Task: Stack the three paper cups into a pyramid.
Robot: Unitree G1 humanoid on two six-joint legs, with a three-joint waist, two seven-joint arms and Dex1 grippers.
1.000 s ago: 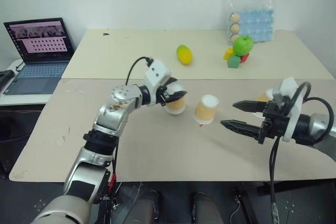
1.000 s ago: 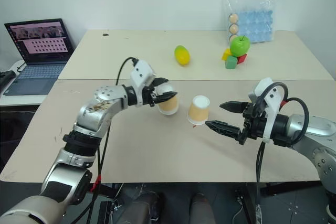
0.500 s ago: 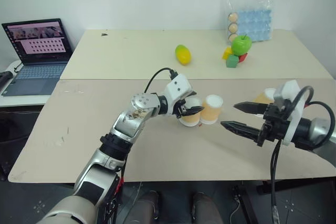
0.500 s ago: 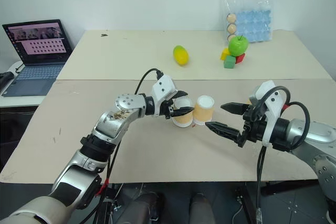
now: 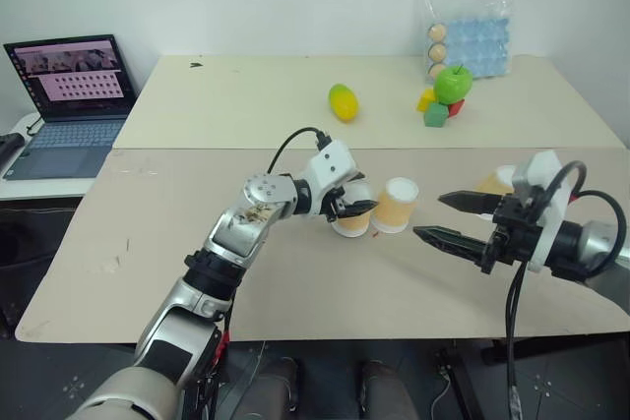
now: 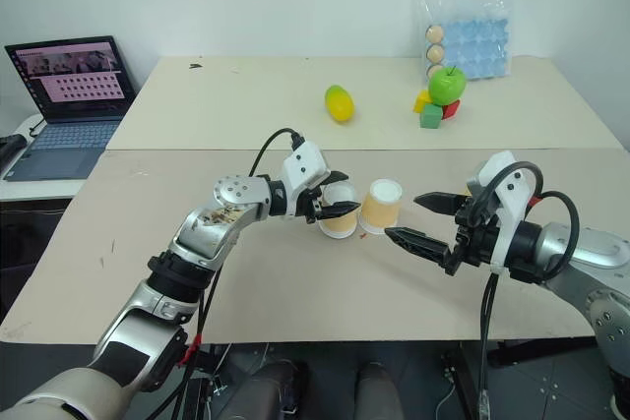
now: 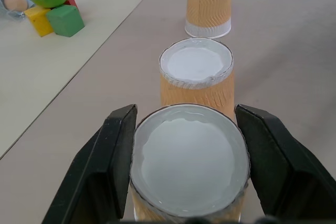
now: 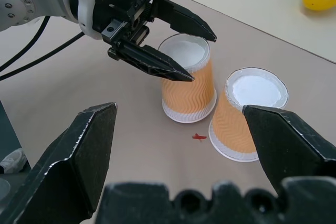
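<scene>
One paper cup (image 5: 352, 220), upside down on the table (image 5: 295, 282) just beside the second cup (image 5: 397, 206), sits clamped in the left gripper (image 5: 351, 207), arm reaching forward-right. The right gripper (image 5: 439, 217) hovers nearby, jaws spread wide, nothing held.

Head pair: high over the near edge of the table (image 5: 295, 292), facing forward and down; both eyes share almost the whole top.
Left wrist: close, low, along the table.
Right wrist: near, looking across.
Shared: two upturned cups (image 8: 189, 80) mid-table.
</scene>
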